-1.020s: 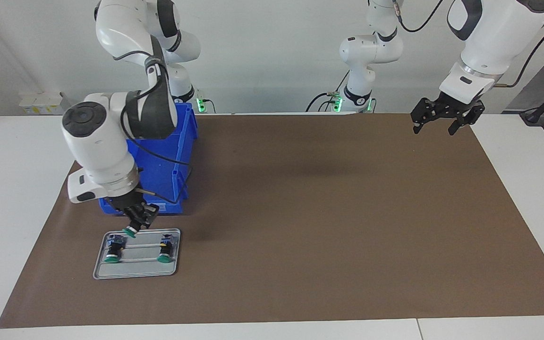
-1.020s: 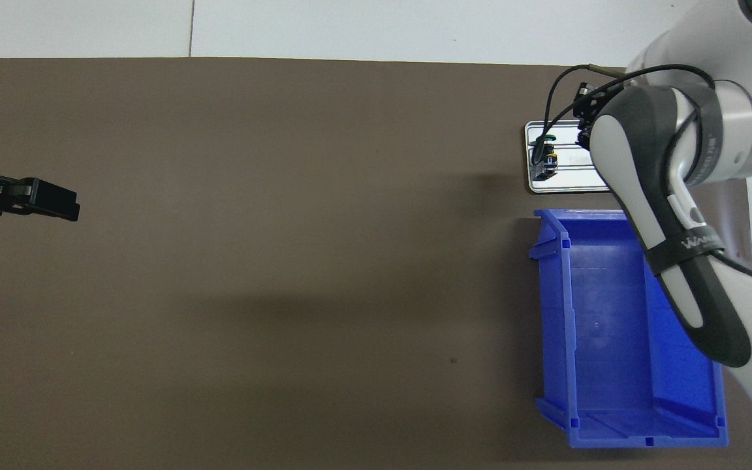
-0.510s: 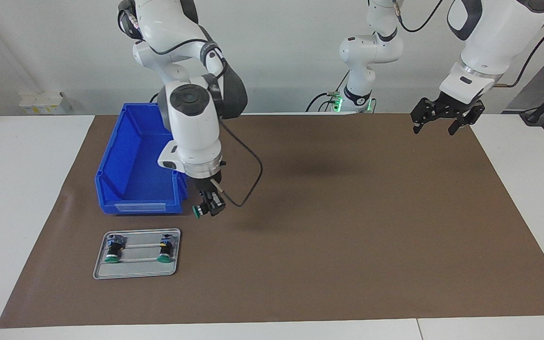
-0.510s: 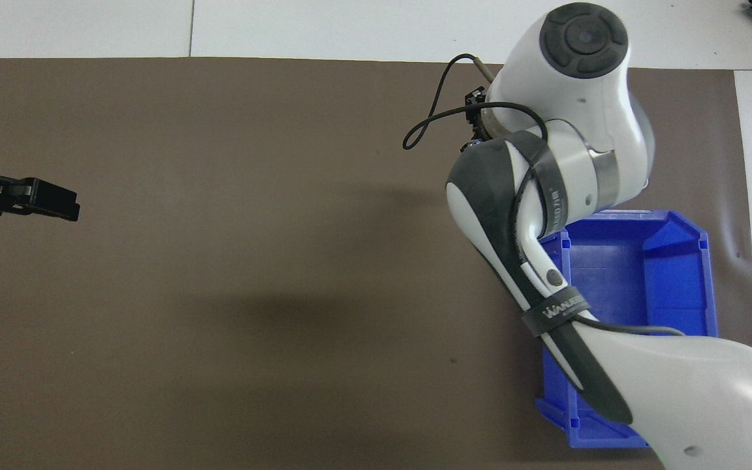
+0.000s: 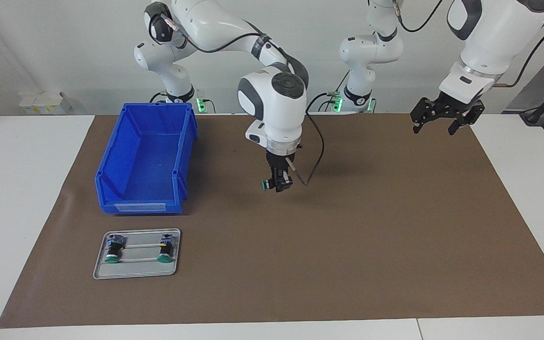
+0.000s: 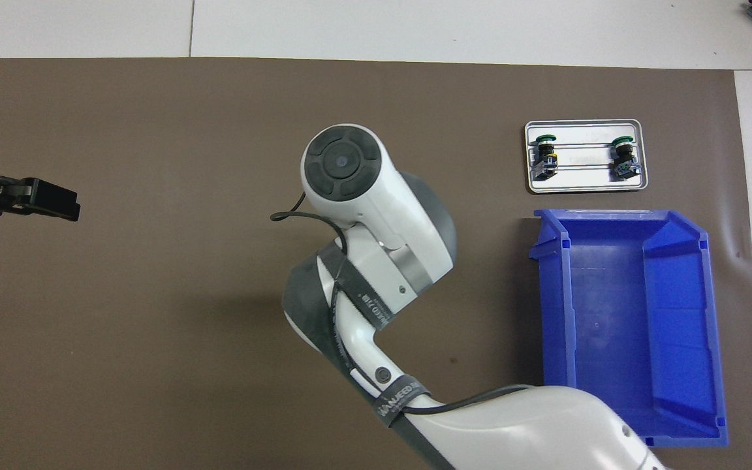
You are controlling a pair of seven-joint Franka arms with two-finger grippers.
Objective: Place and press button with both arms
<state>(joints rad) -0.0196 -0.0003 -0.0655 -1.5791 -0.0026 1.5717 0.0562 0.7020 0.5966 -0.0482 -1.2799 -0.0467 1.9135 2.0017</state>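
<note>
Right gripper [image 5: 277,185] hangs in the air over the bare middle of the brown mat [image 5: 371,226], jaws closed on the button [image 5: 265,185]; its green cap points sideways toward the right arm's end of the desk [image 5: 21,189]. In the overhead view the right arm's wrist hides both gripper and button.

Left gripper [image 5: 437,123] waits in the air over the middle of the mat's edge at the left arm's end. Jaws stand open, nothing between them. In the overhead view only its black tip shows at the frame edge.

Metal tray [image 5: 136,270] lies on the mat at the right arm's end. Two more buttons [image 5: 113,249] lie on it, apart from each other, green caps facing away from the robots.

Blue bin [image 5: 142,158] sits just beside the tray, nearer to the robots.
</note>
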